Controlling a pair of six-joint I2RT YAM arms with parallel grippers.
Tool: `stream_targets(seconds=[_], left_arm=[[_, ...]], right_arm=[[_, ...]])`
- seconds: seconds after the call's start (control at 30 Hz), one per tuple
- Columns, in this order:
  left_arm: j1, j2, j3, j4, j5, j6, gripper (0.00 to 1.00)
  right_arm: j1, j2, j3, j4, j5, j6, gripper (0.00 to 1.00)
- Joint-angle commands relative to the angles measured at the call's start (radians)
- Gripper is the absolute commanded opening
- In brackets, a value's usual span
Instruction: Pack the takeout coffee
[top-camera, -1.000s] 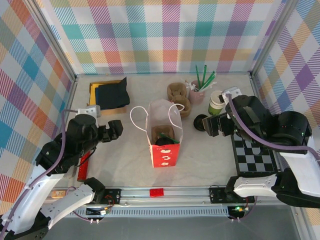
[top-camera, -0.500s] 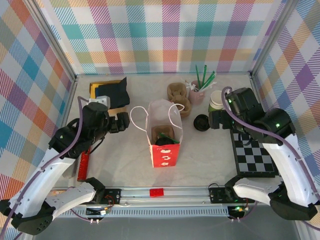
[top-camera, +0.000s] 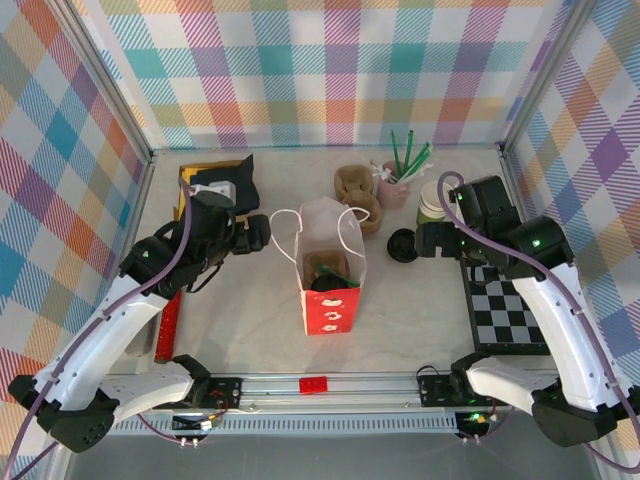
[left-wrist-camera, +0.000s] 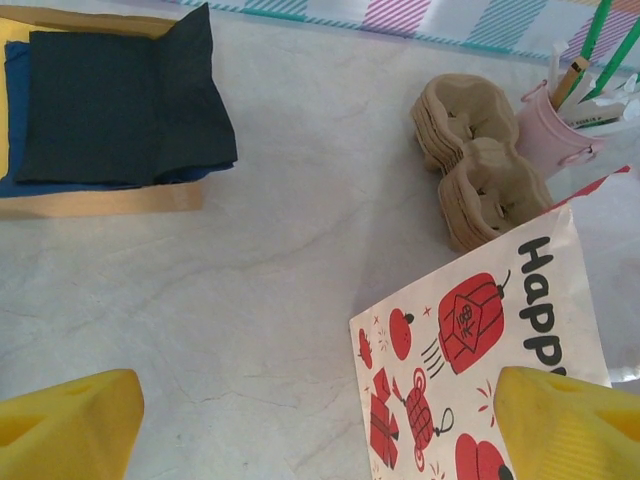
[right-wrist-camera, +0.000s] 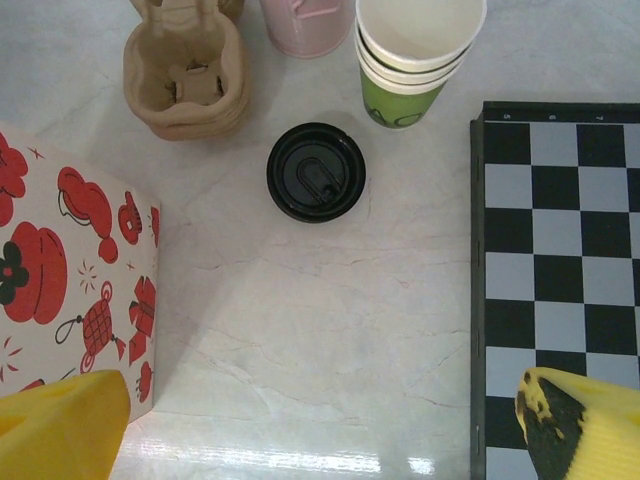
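Step looks like approach for the pick: right jaws hang spread & empty over the tabletop (right-wrist-camera: 300, 300), w/ just a loose black lid lying flat ahead of them. Next move prob. needs the left jaws to reach the dark napkins at the back left, then close on them. Room is tightish: bag (right-wrist-camera: 70, 260) on the right jaws' left, board (right-wrist-camera: 560, 260) edge on their right, cup stack (right-wrist-camera: 410, 60) & carrier (right-wrist-camera: 186, 72) just past the lid. Left jaws are spread & empty too, bag at their right.
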Motion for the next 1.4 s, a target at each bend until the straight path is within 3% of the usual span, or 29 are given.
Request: stream_targets(seconds=[0.0, 0.23, 0.77, 1.37], left_arm=[[0.011, 0.026, 0.043, 0.030, -0.028, 0.032, 0.90], [0.025, 0.125, 0.091, 0.023, -0.063, 0.055, 0.88], [0.151, 0.227, 0.170, 0.066, 0.063, 0.069, 0.86], [0.287, 0.565, 0.321, 0.114, 0.090, 0.145, 0.80]], right_arm=[[-0.012, -0.019, -0.023, 0.036, -0.033, -0.008, 0.99], [-0.042, -0.031, -0.057, 0.054, -0.036, -0.004, 0.99], [-0.087, -0.016, -0.124, 0.101, -0.108, -0.012, 0.99], [-0.088, -0.009, -0.174, 0.120, -0.141, -0.006, 0.99]])
